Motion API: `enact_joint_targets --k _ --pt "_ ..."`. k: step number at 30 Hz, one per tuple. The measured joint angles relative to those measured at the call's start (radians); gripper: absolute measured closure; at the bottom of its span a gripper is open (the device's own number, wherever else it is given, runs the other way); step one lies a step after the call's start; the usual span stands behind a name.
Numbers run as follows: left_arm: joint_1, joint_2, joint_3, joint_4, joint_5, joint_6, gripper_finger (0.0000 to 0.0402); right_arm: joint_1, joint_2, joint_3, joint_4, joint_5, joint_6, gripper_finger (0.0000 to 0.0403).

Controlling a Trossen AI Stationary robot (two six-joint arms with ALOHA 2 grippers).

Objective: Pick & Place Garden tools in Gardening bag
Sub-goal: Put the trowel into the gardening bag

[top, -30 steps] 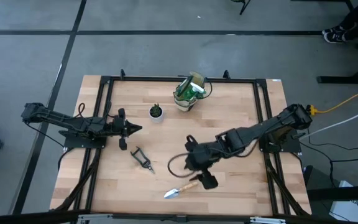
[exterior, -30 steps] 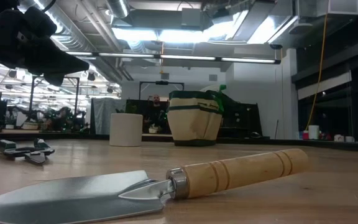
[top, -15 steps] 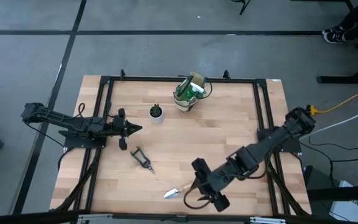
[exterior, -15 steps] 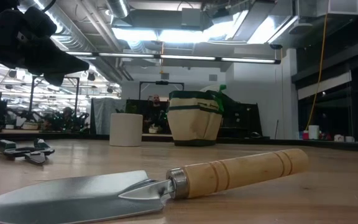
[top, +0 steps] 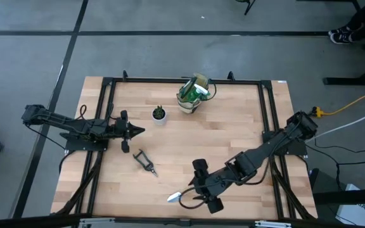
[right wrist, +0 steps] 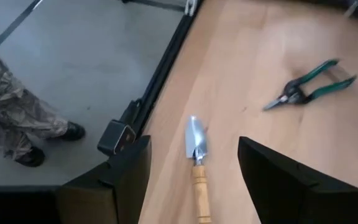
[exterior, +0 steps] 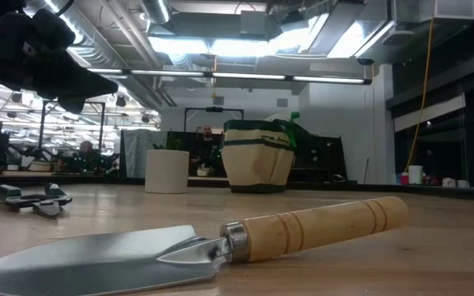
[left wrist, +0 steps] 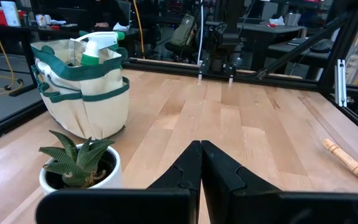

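Wooden-handled trowel (right wrist: 196, 163) lies on the table beneath the right tool's (right wrist: 194, 180) spread fingers.

A wooden table (top: 227, 136) with a pale plank top is seen, framed by black metal rails (top: 268, 120). A small green plant in a white pot (top: 160, 114) stands on it, just ahead of the left arm's fingertips and slightly to one side, well apart from the right arm's end. In the left wrist view the same pot (left wrist: 79, 168) is seen close in front of the fingers. A yellow cable (top: 353, 101) is laid over the grey floor (top: 37, 50) beyond the right arm's base. A person's legs in camouflage trousers (right wrist: 14, 118) and dark shoes are seen on the floor beside the table edge, past the right arm's fingers.
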Motion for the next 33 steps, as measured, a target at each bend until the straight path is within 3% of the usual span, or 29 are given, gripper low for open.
enact_joint_targets --k 15,33 --pt "0.000 0.000 0.000 0.000 0.000 0.000 0.0398 0.001 0.151 0.000 0.002 -0.031 0.090 0.0163" --pt "0.000 0.000 0.000 0.000 0.000 0.000 0.0398 -0.012 0.216 0.000 -0.009 -0.020 0.090 0.0163"
